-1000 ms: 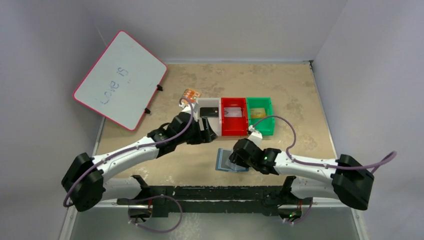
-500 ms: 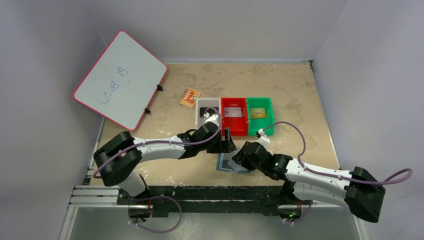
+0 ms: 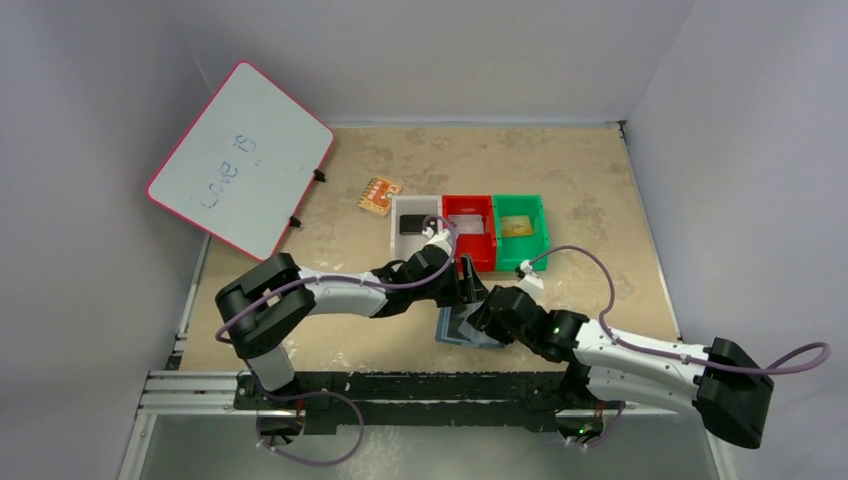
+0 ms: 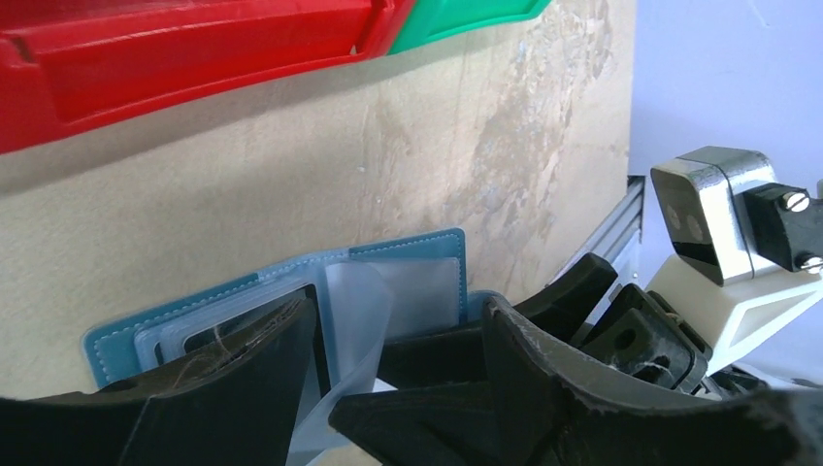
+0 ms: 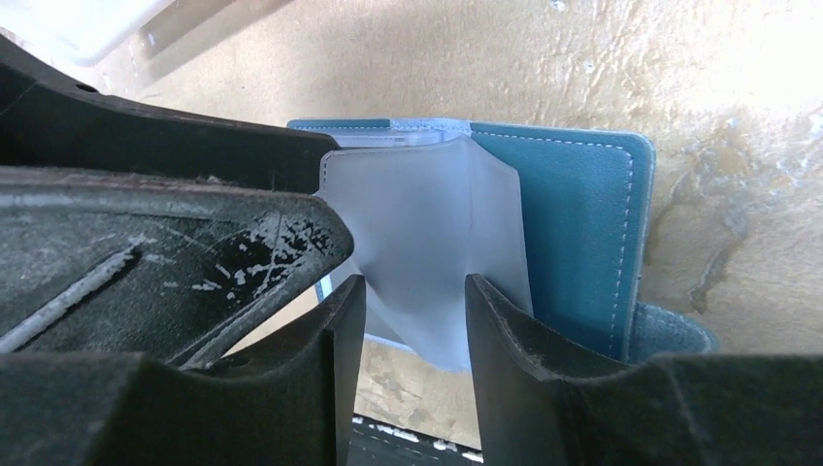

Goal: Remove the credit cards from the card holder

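Right gripper (image 5: 412,291) is sitting half-spread, straddling the clear sleeve (image 5: 417,214) of the wallet (image 5: 573,223), not visibly pinching it. Left gripper (image 4: 398,309) is hovering wide open just over it. The wallet is lying open on the table (image 3: 600,180) in front of the bins. Three look out already: black card (image 3: 413,225) in the white bin (image 3: 394,230), silver card (image 3: 468,226) in the red bin (image 3: 468,200), gold card (image 3: 516,226) in the green bin (image 3: 522,261). A dark-edged card (image 4: 218,335) seems to be waiting in a pocket, so I'm guessing at least one to go.
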`<state>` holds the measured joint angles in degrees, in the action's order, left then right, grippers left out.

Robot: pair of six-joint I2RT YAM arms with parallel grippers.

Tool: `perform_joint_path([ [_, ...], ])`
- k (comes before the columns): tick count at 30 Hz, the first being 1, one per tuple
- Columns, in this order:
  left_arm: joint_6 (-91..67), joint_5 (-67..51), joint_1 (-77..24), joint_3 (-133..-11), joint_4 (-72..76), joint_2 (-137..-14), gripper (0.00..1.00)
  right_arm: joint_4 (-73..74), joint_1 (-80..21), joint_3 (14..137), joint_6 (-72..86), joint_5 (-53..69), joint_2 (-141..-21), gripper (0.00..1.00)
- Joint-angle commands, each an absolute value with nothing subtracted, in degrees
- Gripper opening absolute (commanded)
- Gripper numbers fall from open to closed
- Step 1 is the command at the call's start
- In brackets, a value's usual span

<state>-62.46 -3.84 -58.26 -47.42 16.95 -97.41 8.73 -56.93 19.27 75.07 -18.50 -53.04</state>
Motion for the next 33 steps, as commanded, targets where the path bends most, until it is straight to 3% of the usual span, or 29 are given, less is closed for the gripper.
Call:
perform_joint_path([
  [1,-66.1,-9.3,-59.0,-49.1,24.9,-99.6,0.61,11.2,-56.6,19.6,76.2,-20.0,-50.8,0.46],
  [11,-67.8,-11.9,-59.9,-51.0,25.7,-102.0,0.47,16.8,-56.7,21.2,76.4,-20.3,-45.9,0.54],
  [33,-68.5,-11.3,-63.2,-52.6,22.0,-103.0,0.39,31.5,-56.6,28.5,76.2,-24.8,-31.5,0.56],
])
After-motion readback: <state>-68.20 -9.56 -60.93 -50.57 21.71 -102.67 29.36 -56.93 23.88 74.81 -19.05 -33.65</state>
